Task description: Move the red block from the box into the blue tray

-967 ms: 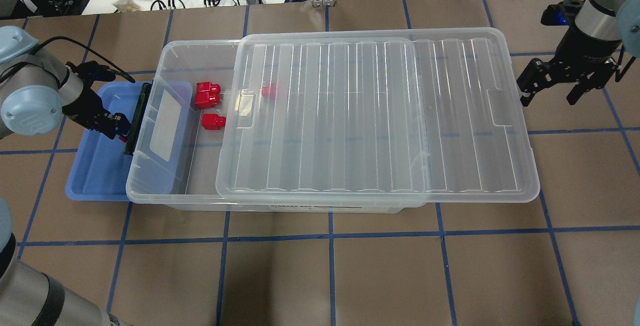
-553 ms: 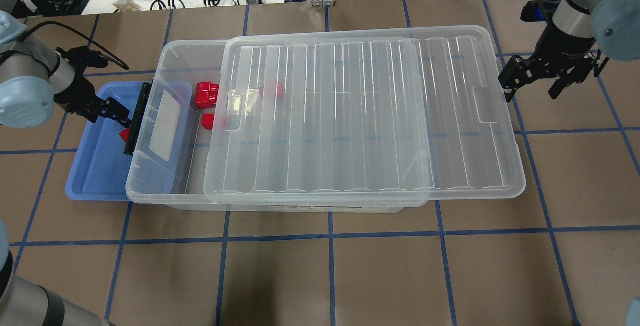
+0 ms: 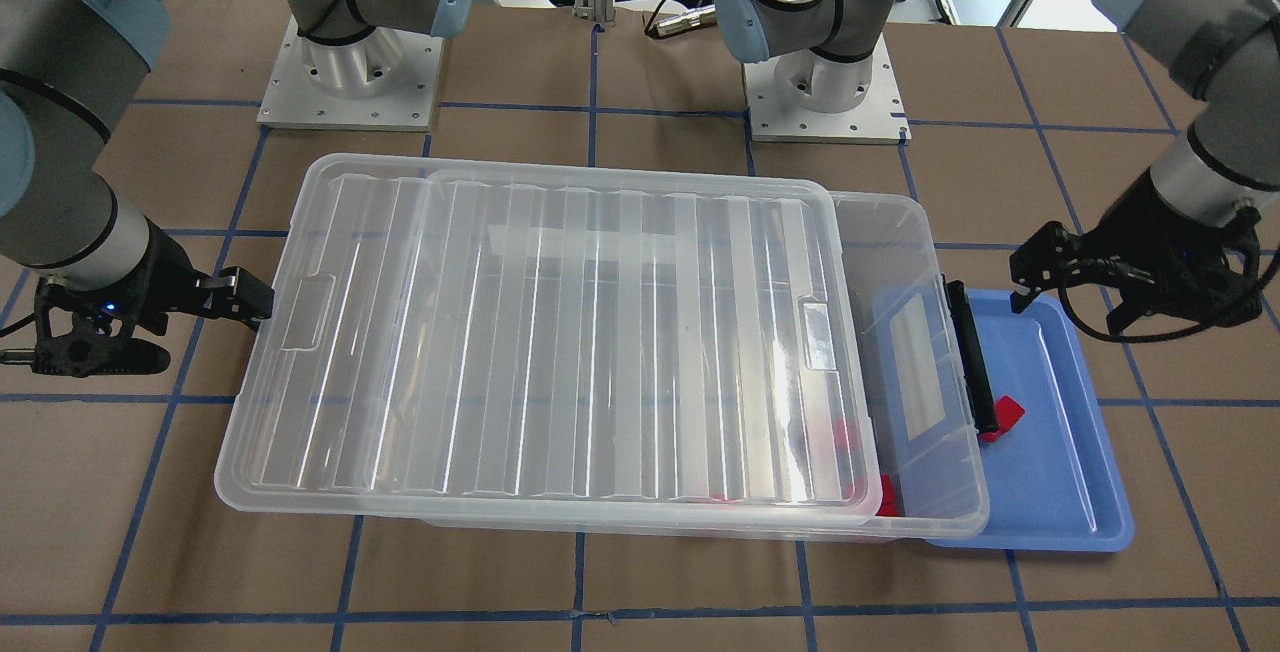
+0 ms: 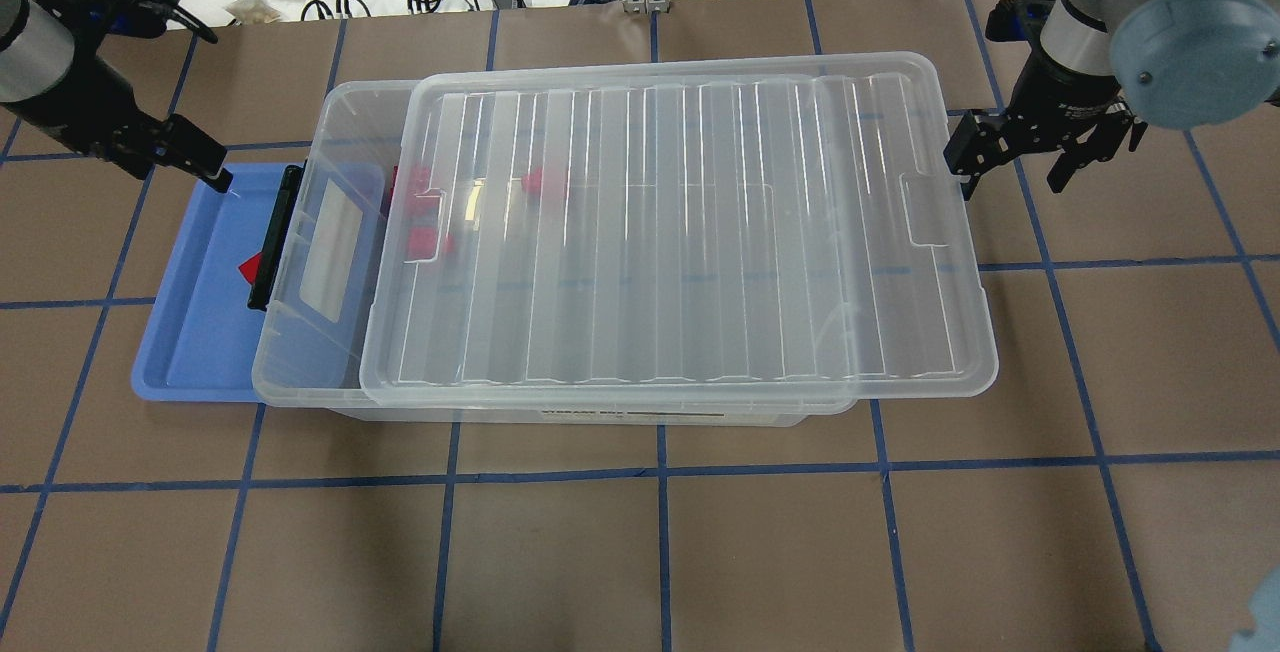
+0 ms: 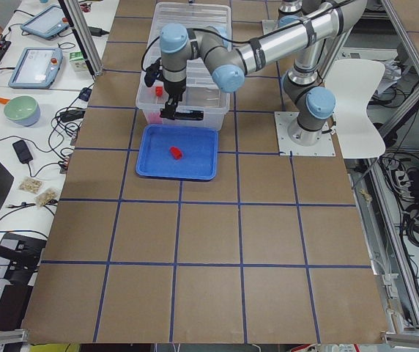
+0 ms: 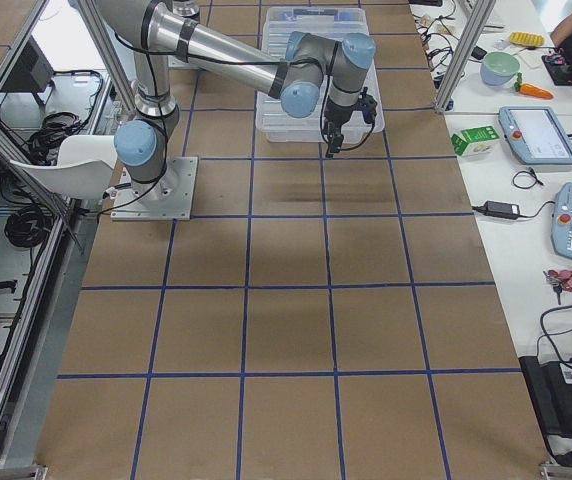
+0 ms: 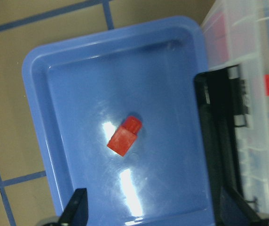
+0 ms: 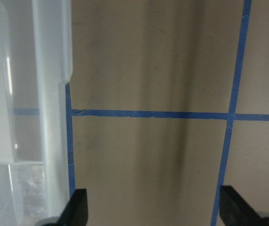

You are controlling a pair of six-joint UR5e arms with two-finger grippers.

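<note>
- Red block (image 7: 125,136) lies loose on the blue tray (image 7: 162,84) floor, near mid-tray, beside the box's (image 4: 340,117) black clip handle (image 4: 272,242). Looks delivered!
- Left gripper (image 7: 153,197) hangs above the tray's far corner, jaws wide and empty, with the block below and apart from it.
- Right gripper (image 4: 1012,167), also spread wide, sits just beside the lid's (image 4: 680,232) end, probably there to close it.
</note>
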